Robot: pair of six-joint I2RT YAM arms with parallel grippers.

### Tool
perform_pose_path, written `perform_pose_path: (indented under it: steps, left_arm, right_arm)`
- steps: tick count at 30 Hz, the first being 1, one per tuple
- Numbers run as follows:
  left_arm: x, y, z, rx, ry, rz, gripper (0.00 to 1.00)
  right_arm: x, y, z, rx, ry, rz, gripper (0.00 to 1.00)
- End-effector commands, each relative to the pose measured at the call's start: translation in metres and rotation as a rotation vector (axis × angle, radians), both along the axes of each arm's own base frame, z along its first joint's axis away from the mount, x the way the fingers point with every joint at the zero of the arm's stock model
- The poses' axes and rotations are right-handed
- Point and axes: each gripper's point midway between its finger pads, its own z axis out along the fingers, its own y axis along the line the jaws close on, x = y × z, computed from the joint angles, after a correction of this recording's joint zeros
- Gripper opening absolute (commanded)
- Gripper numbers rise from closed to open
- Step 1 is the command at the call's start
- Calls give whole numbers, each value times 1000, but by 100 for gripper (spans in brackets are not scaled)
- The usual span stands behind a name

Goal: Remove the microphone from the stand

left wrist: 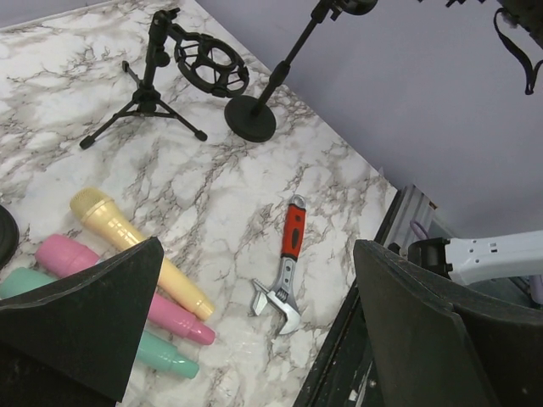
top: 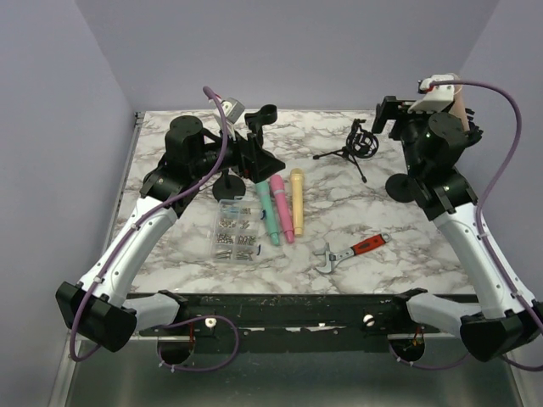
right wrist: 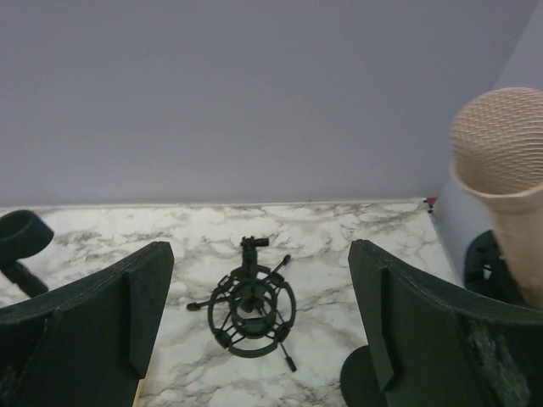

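In the right wrist view the beige microphone (right wrist: 501,161) is cut off by the right edge; from above it is mostly hidden behind the right arm (top: 437,140). In the left wrist view the round-base stand (left wrist: 270,85) runs out at the top edge, and a finger (left wrist: 81,326) of the left end effector (left wrist: 257,254) covers the middle of the green microphone (left wrist: 170,360). The parts in the clear box (top: 236,231) are too small to tell.

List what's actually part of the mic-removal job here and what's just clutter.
Job:
beige microphone, upright
round-base stand by the right arm
right gripper, open, not on the microphone

Clutter:
teal microphone
pink microphone
yellow microphone
wrench
screw box
tripod shock mount
empty second stand
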Motion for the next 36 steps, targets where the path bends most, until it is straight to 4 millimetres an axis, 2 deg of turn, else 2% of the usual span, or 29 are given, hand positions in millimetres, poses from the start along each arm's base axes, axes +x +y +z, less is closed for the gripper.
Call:
perform_pose_path:
  steps: [1, 3, 6, 10, 15, 19, 23, 28, 36]
  left_arm:
    - [-12, -2, 12, -23, -41, -37, 99]
    - [-12, -3, 11, -22, -34, -42, 99]
    - [-12, -4, 10, -22, -28, -47, 99]
    - [-12, -5, 10, -22, -27, -49, 99]
    - [-12, -6, 8, -22, -21, -55, 99]
    - [-12, -6, 9, -23, -21, -56, 99]
    - [-13, -6, 9, -22, -23, -58, 99]
    - [-12, -5, 9, -11, -30, -51, 99]
    - [-6, -7, 1, 3, -14, -45, 99]
  right_arm:
    - [-16, -47, 16, -23, -80, -233, 94]
    - [-23, -73, 21, -20, -91, -387, 96]
    - [-32, -105, 15, -84, -46, -611, 97]
    - [-39, -125, 11, -207, -14, -765, 98]
    - [-38, -136, 12, -316, -42, -832, 100]
    - [-21, -151, 15, -333, -50, -875, 100]
    - [0, -152, 21, -350, -93, -839, 100]
    - [23, -152, 17, -400, -122, -759, 100]
    - [31, -162, 8, -457, -132, -779, 99]
